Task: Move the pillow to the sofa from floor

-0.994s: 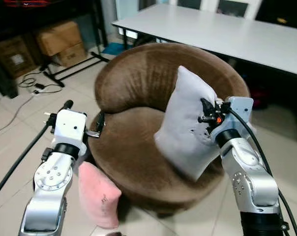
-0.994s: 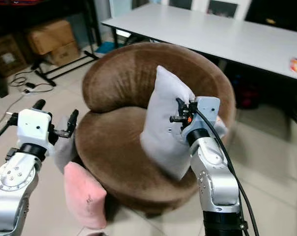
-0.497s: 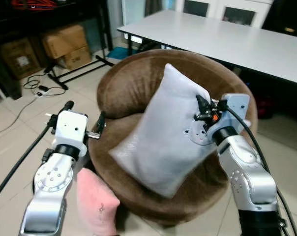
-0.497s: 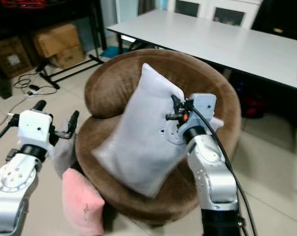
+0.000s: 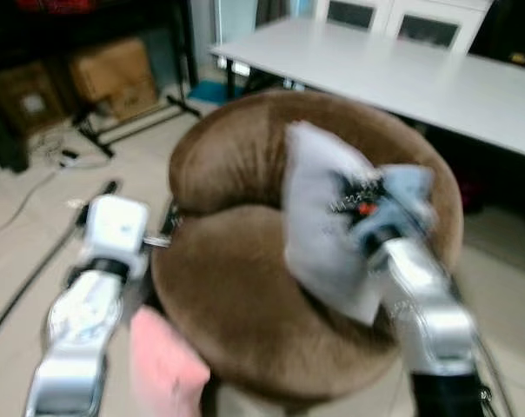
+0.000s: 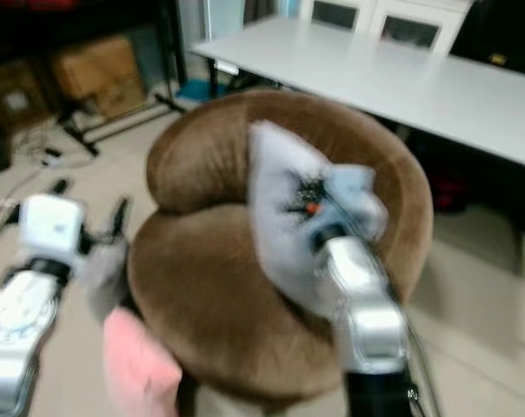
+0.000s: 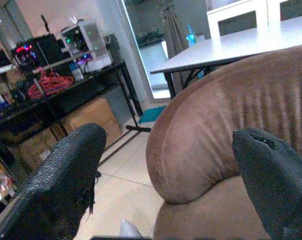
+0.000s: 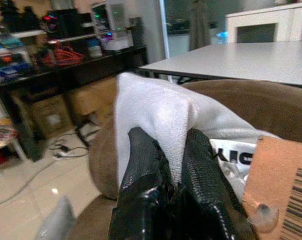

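home office (white desk [image 5: 402, 74], cluttered shelves [image 7: 51, 80])

Quick tally, blurry head views and all:

- One round brown sofa [image 5: 245, 287].
- Three pillows: one white pillow [image 5: 319, 208] up over the seat, one pink and one grey pillow [image 5: 162, 369] down on the tiled floor [image 5: 36, 261].
- Two grippers: right gripper [image 8: 171, 165] pinching the white one's corner, left gripper [image 7: 166, 170] spread wide beside the sofa, nothing in it.
- One long white table [image 5: 393, 74] behind.
- Three cardboard boxes [image 5: 106, 74] under the dark shelving, as far as can be made out.
- One bunch of red hangers [image 7: 46, 85] on the shelf.
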